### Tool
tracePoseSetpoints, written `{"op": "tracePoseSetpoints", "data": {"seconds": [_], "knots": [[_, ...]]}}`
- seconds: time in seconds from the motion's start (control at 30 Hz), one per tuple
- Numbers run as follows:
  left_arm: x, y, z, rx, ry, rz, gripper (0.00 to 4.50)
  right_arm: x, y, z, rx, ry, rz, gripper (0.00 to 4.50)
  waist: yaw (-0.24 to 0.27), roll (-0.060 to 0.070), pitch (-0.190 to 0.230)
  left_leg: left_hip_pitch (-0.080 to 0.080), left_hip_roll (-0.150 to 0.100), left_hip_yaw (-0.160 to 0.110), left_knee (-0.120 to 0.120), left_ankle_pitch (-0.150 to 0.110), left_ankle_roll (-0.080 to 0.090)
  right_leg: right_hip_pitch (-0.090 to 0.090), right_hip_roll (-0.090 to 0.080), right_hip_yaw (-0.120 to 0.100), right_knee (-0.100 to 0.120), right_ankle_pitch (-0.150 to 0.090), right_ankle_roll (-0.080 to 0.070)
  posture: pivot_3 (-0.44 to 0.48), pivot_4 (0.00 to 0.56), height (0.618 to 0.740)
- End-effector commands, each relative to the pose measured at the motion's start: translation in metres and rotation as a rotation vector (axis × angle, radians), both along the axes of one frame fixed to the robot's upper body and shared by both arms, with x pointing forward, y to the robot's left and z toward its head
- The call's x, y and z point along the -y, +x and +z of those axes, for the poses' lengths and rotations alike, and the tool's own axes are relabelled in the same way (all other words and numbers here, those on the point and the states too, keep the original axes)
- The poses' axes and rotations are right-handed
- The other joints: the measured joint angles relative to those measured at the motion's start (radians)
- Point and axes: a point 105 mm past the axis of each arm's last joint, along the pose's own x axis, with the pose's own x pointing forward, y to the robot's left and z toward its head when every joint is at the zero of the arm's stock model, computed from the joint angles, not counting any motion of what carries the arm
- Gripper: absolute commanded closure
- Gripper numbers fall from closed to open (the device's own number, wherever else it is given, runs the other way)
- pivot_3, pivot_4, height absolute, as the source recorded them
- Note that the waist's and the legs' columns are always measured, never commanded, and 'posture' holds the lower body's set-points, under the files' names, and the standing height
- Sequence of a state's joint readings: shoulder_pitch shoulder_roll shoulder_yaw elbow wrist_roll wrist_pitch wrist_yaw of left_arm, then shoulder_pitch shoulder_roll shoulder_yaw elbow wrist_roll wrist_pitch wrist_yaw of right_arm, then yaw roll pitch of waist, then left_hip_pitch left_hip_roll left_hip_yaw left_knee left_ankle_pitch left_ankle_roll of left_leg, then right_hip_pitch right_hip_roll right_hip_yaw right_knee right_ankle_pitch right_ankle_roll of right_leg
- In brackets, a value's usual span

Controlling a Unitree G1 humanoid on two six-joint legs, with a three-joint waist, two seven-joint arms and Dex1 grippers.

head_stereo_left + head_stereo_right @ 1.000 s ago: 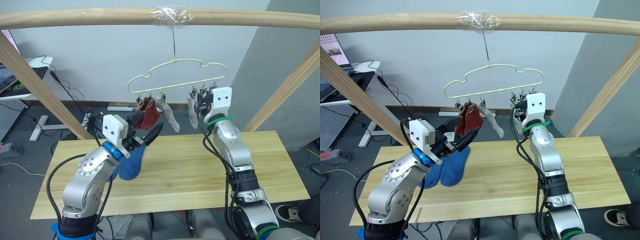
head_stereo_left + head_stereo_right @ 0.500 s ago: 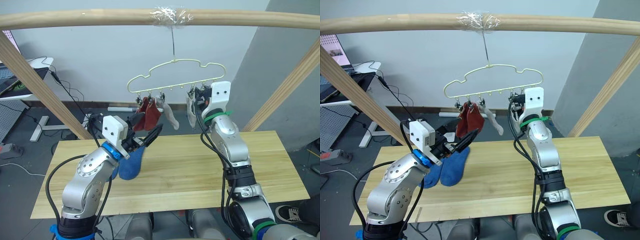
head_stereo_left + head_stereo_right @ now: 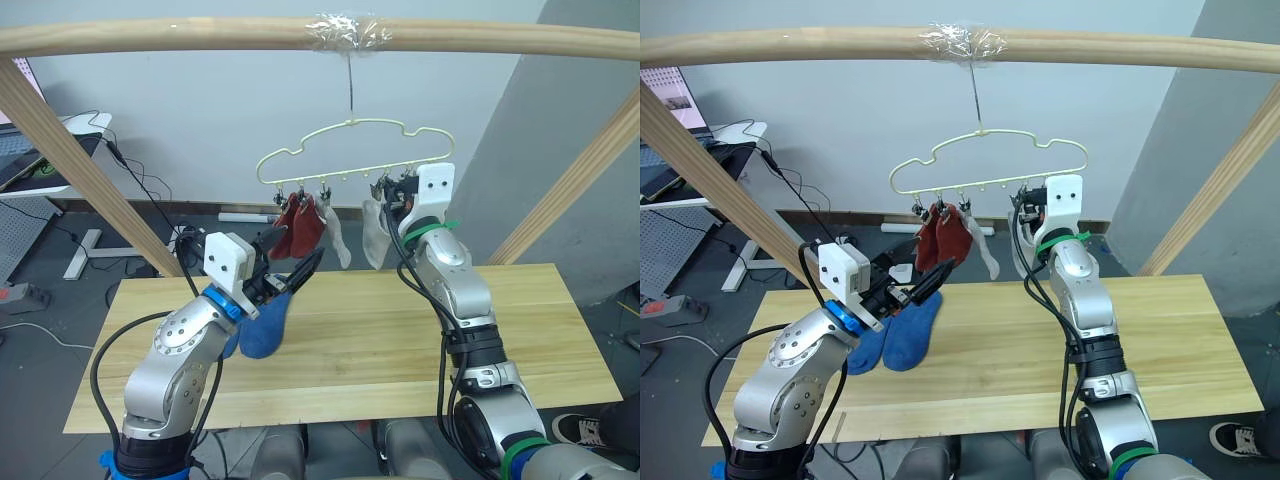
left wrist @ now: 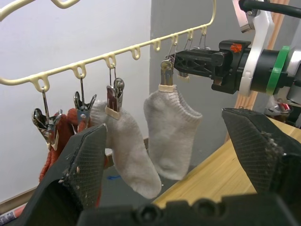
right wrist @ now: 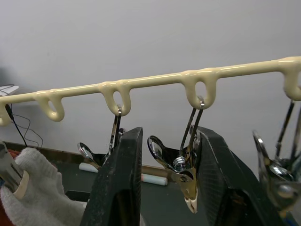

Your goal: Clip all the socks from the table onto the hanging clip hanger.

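The clip hanger (image 3: pixel 352 150) hangs by its hook from a taped wooden pole (image 3: pixel 150 36) above the bench (image 3: pixel 380 350). Four socks are clipped along its lower bar: two rust-red socks (image 3: pixel 300 228) at the 9 o'clock end, then a light grey sock (image 4: pixel 129 150), then a second light grey sock (image 4: pixel 172 134) toward the 3 o'clock end. Two blue socks (image 3: pixel 902 335) lie flat on the bench at its 9 o'clock side, touching each other.

The right tool (image 5: pixel 167 188) is raised to the hanger bar at the 3 o'clock end. Its two black fingers (image 5: pixel 120 188) stand apart, one on each side of an empty metal clip (image 5: pixel 181 167) that hangs between them; the jaws are open and grip nothing. The second grey sock hangs just beside this tool.

The left tool (image 3: pixel 290 272) is held above the blue socks, below the rust-red pair. Its fingers (image 4: pixel 84 162) are spread wide and hold nothing.
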State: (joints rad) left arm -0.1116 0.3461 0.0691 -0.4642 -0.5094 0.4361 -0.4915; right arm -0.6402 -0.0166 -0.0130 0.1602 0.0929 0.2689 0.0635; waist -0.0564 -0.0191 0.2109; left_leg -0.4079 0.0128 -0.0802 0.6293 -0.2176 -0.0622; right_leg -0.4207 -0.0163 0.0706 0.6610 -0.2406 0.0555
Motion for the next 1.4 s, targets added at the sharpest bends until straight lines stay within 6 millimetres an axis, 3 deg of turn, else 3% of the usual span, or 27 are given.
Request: {"op": "tracePoseSetpoints", "data": {"seconds": [0.03, 0.3, 0.47, 0.83, 1.1, 1.23, 1.4], "knots": [[0.003, -0.004, 0.011, 0.053, -0.006, -0.014, 0.16, -0.001, -0.001, 0.019, 0.072, 0.017, 0.006, 2.87, 0.0, 0.0, 0.0, 0.0, 0.0, 0.0, 0.0, 0.0, 0.0, 0.0, 0.0, 0.0, 0.0, 0.0, 0.0, 0.027, 0.176, 0.74], [0.006, -0.005, 0.016, 0.071, -0.015, -0.034, 0.16, 0.0, -0.002, 0.021, 0.078, 0.017, 0.004, 2.87, 0.0, 0.0, 0.0, 0.0, 0.0, 0.0, 0.0, 0.0, 0.0, 0.0, 0.0, 0.0, 0.0, 0.0, 0.0, 0.023, 0.172, 0.74], [0.013, -0.011, 0.032, 0.095, -0.11, -0.106, 0.16, -0.001, -0.002, 0.021, 0.08, 0.018, 0.004, 2.87, 0.001, 0.0, 0.0, 0.0, 0.0, 0.0, 0.0, 0.0, 0.0, 0.0, 0.0, 0.0, 0.0, 0.0, 0.0, 0.023, 0.172, 0.74], [0.023, -0.02, 0.024, 0.074, -0.064, -0.176, 0.16, 0.0, -0.002, 0.021, 0.077, 0.016, 0.006, 2.87, 0.001, 0.0, 0.0, 0.0, 0.0, 0.0, 0.0, 0.0, 0.0, 0.0, 0.0, 0.0, 0.0, 0.0, 0.0, 0.022, 0.171, 0.74], [0.022, -0.018, 0.021, 0.068, -0.06, -0.165, 0.16, 0.002, -0.002, 0.021, 0.076, 0.016, 0.007, 4.48, 0.001, 0.0, 0.0, 0.0, 0.0, 0.0, 0.0, 0.0, 0.0, 0.0, 0.0, 0.0, 0.0, 0.0, 0.0, 0.018, 0.169, 0.74], [0.019, -0.014, 0.011, 0.024, -0.038, -0.131, 0.16, 0.009, 0.0, 0.018, 0.03, 0.059, 0.005, 4.48, 0.0, 0.0, 0.0, 0.0, 0.0, 0.0, 0.0, 0.0, 0.0, 0.0, 0.0, 0.0, 0.0, 0.0, 0.0, 0.013, 0.168, 0.74], [-0.001, 0.0, -0.027, -0.112, 0.028, 0.018, 0.16, 0.016, -0.002, 0.006, -0.138, 0.056, 0.068, 4.48, 0.001, 0.0, 0.0, 0.001, 0.0, 0.0, 0.0, 0.0, 0.0, 0.001, 0.0, 0.0, 0.0, 0.0, 0.0, -0.002, 0.168, 0.74]]}}
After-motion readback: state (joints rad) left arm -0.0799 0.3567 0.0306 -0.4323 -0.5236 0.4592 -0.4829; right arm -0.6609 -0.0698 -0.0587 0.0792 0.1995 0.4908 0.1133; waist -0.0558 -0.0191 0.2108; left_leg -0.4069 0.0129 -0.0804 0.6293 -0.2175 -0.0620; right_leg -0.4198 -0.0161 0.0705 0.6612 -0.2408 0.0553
